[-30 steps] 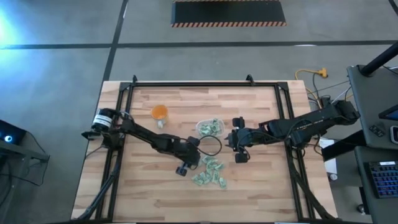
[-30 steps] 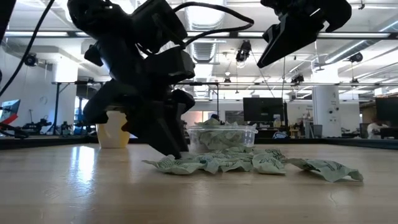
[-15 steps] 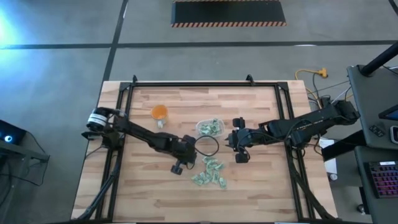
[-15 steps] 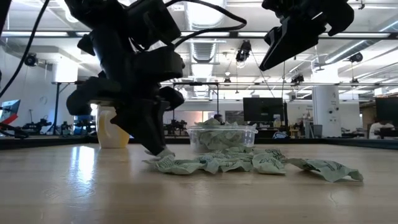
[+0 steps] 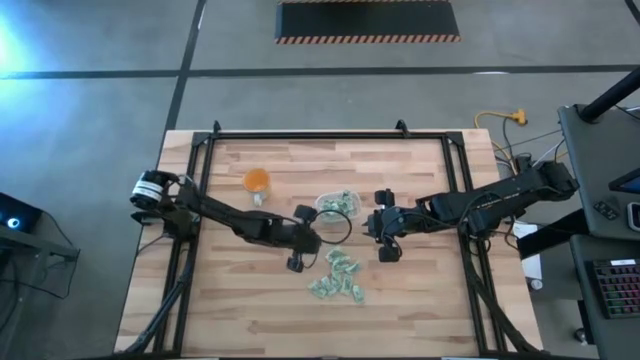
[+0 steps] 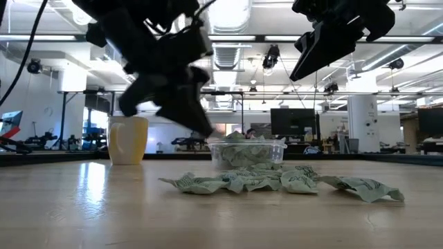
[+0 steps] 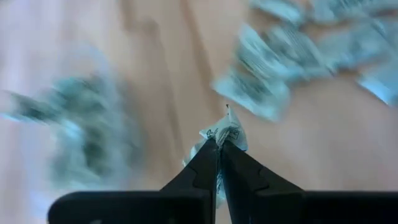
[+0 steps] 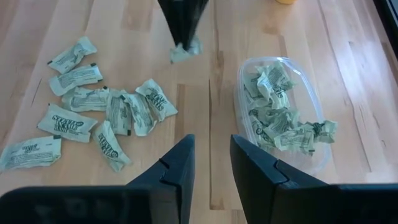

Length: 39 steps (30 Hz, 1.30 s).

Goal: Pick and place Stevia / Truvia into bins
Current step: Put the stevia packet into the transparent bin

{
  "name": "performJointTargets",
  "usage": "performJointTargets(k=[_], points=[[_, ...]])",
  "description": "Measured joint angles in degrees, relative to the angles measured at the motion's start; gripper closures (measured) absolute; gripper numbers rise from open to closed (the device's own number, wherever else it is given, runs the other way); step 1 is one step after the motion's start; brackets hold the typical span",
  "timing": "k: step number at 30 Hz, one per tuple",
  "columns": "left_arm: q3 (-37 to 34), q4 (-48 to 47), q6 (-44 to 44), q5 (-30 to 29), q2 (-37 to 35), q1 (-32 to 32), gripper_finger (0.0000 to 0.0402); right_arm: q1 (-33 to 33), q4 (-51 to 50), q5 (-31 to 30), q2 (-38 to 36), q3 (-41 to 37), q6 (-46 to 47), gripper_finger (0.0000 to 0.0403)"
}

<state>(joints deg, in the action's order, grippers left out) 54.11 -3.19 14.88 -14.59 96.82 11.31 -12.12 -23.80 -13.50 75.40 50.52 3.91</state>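
Watching from my remote station: the left gripper [image 7: 219,146] has its jaws clamped tight on one crumpled Stevia packet [image 7: 225,132] — lifted clear of the wooden table [image 5: 240,300], just beside the clear tub [image 8: 283,112]. In the right wrist view the packet dangles from the left gripper's dark fingertips [image 8: 181,37]. The tub sits near the table's middle, already holding a heap of crumpled green-and-white packets [image 8: 280,118]. A loose pile of packets [image 5: 338,277] lies flat on the wood, a little toward the near edge from the tub. The right gripper [image 8: 211,158] hangs above the table on the tub's right side — jaws narrowly parted, gripping nothing. An orange cup [image 5: 257,182] stands toward the far left corner.
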Motion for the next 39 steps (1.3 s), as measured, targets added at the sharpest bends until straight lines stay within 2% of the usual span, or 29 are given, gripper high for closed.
performJointTargets(k=[8, 12, 18, 25, 28, 33, 39], points=[[0.26, 15.36, 10.71, -8.59, 0.0, -1.05, 0.04, 0.0, 0.03, 0.0, 0.0, -0.03, 0.24, 0.0321], [0.27, 19.56, 12.98, -9.17, 0.11, -3.67, 0.04, 0.0, 0.02, -0.01, 0.0, -0.09, 0.28, 0.032], [0.49, 19.27, 12.46, -6.36, 0.15, -9.82, 0.04, 0.0, 0.03, -0.02, 0.0, -0.2, 0.63, 0.0314], [0.35, 18.91, 10.94, 0.92, 0.17, -13.95, 0.0395, 0.0, 0.03, -0.01, 0.0, -0.2, 0.63, 0.0321], [0.28, 18.61, 10.9, 1.06, 0.18, -14.34, 0.0371, 0.0, 0.03, -0.02, 0.02, -0.2, 0.63, 0.0325], [0.28, 18.65, 10.87, 0.88, 0.2, -14.36, 0.0307, 0.0, 0.03, 0.0, 0.02, -0.2, 0.63, 0.0328], [0.57, 18.63, 9.45, -2.02, -0.14, -14.34, 0.025, 0.0, 0.07, 0.0, 0.02, -0.31, 0.93, 0.0321]])
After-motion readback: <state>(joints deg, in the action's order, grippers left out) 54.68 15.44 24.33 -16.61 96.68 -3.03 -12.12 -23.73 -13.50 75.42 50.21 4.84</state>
